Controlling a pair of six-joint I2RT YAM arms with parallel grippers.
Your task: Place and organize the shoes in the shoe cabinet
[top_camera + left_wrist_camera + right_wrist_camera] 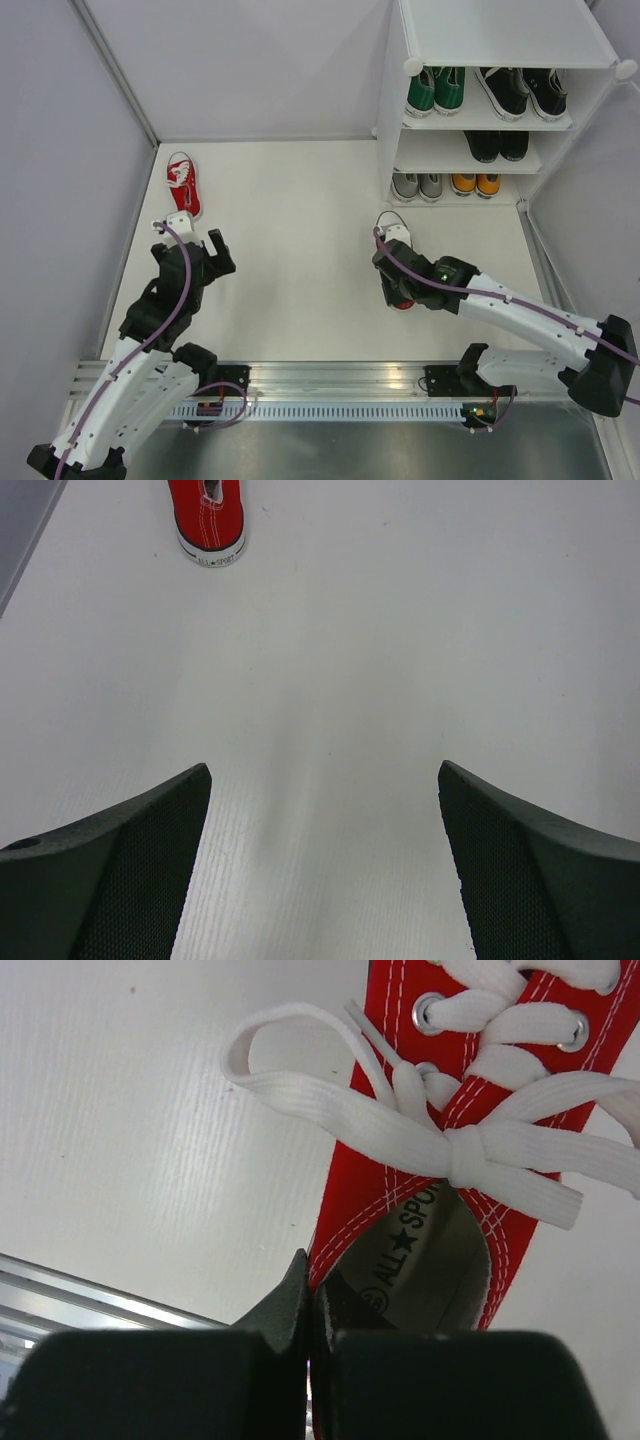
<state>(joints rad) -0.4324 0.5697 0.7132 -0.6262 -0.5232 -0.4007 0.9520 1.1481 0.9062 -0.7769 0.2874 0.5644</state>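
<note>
My right gripper [313, 1285] is shut on the side wall of a red shoe [400, 1175] with white laces, one finger inside its opening and one outside. From above, that shoe [396, 234] hangs over the table under the right gripper [401, 290], toe towards the shoe cabinet [500, 40]. A second red shoe [183, 184] [208, 515] lies at the far left. The left gripper [196, 240] [325, 772] stands open just short of it with nothing between its fingers. In the cabinet sit green [435, 90], black [520, 92], grey [417, 185] and orange [475, 184] shoes.
Another dark pair [497, 145] sits on the cabinet's middle shelf. White walls enclose the table on the left, back and right. A metal rail [330, 380] runs along the near edge by the arm bases.
</note>
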